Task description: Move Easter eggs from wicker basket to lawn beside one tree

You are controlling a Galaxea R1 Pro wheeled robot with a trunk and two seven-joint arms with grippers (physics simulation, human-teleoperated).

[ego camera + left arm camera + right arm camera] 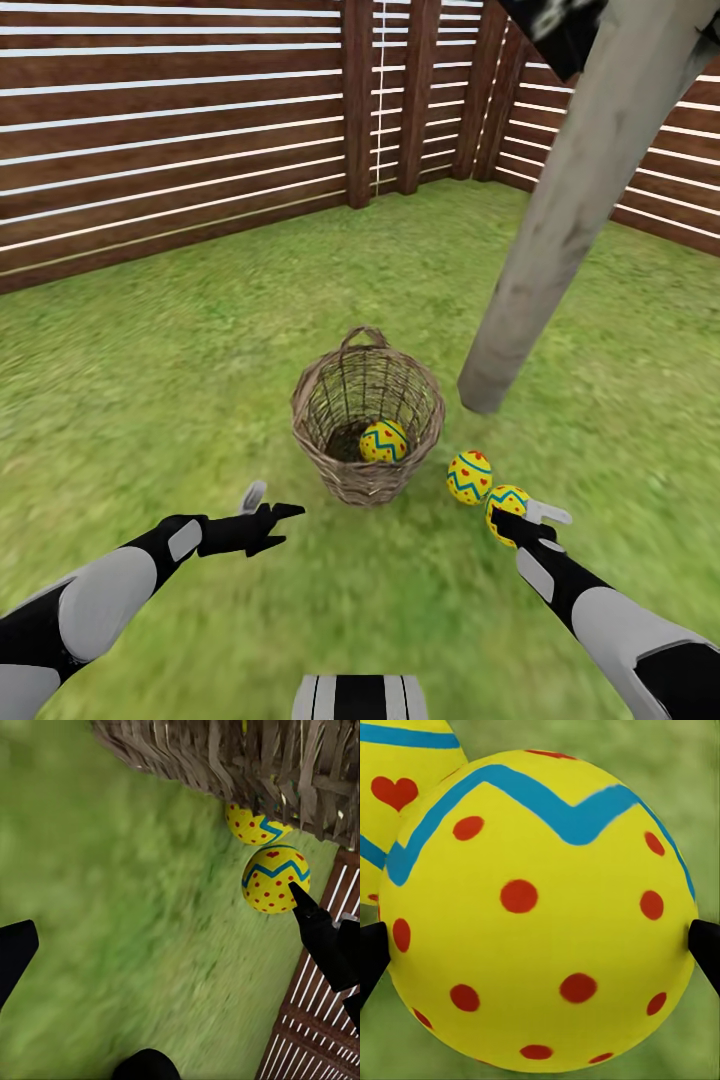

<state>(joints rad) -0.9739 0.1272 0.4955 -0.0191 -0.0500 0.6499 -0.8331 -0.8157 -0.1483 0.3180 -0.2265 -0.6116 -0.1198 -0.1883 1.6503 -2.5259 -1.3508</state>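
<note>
The wicker basket [365,420] stands upright on the lawn [150,380], with one yellow Easter egg [383,441] inside it. Just right of it, near the foot of the tree [560,230], a zigzag egg with hearts [469,477] lies on the grass. Beside that is a red-dotted egg [507,497]. My right gripper [528,515] is shut on this dotted egg [540,915], both fingertips pressed against its sides. My left gripper [270,512] hovers open and empty left of the basket. In the left wrist view, both outside eggs [275,879] [251,825] lie past the basket wall [262,757].
A dark brown slatted fence [180,130] closes the garden behind and to the right, meeting in a corner. The pale trunk leans up out of the top right. Open grass spreads to the left and front. My base [360,697] shows at the lower edge.
</note>
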